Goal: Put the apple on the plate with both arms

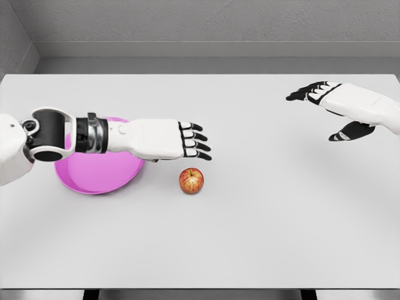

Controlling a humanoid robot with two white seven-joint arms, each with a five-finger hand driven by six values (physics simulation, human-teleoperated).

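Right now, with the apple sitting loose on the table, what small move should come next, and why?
Probably lower the left hand onto the apple. Its fingers are open, hold nothing, and sit just above the fruit in the picture, while the right hand is far off. The pink plate lies under the left forearm.

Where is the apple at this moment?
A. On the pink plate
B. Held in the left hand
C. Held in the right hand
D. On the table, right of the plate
D: the apple sits on the bare table just right of the plate, with the open left hand above it and the right hand far off.
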